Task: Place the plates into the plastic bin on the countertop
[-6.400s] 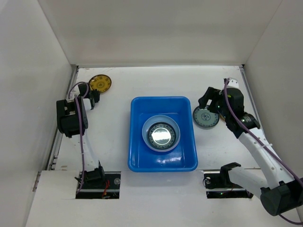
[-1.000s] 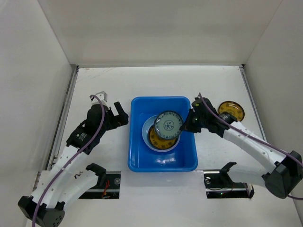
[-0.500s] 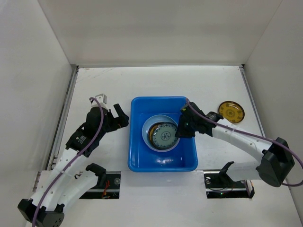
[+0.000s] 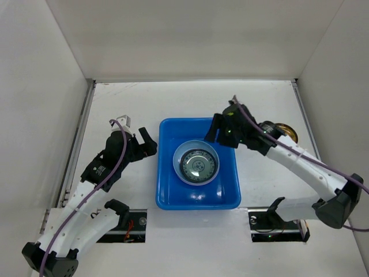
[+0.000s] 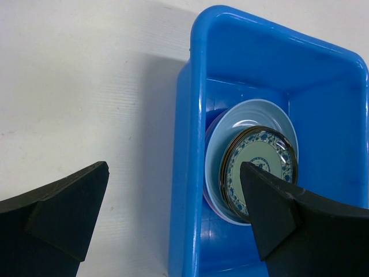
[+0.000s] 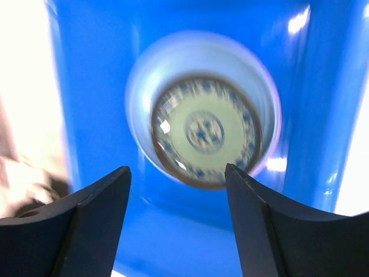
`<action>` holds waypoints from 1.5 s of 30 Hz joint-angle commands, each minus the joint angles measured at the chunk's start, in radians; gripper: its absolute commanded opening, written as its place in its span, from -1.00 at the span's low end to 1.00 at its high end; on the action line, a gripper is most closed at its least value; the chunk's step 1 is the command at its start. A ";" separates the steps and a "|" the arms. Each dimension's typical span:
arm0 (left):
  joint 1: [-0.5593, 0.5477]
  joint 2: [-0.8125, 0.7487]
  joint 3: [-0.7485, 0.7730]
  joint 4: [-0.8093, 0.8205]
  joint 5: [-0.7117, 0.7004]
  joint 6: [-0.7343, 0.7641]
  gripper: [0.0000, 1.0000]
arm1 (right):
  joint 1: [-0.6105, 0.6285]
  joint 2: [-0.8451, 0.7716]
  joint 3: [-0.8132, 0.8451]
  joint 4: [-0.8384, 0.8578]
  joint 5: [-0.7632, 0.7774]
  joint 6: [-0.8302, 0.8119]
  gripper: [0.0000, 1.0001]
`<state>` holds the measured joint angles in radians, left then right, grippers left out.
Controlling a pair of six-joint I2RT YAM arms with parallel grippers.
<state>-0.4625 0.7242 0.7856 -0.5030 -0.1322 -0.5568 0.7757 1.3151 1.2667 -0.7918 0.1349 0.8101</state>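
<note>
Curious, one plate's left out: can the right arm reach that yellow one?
Probably yes: the yellow plate lies on the countertop close by, nothing stacked on it, and the right tool is open and empty.

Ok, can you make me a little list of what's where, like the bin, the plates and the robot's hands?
bin: blue plastic bin, middle of the countertop
plates in bin: grey-teal patterned plate on top, light blue plate under it
plate outside: yellow patterned plate, right of the bin, partly hidden by the right arm
left gripper: open, empty, beside the bin
right gripper: open, empty, over the bin
</note>
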 commanded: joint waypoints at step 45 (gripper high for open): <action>0.077 0.070 -0.009 0.012 0.097 -0.009 1.00 | -1.122 0.217 -0.691 0.988 -0.176 0.581 -0.85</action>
<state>-0.4004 0.7990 0.7597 -0.4980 -0.0547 -0.5598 -0.3466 1.5017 0.5488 0.1257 -0.0418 1.3560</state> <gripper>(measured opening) 0.997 0.113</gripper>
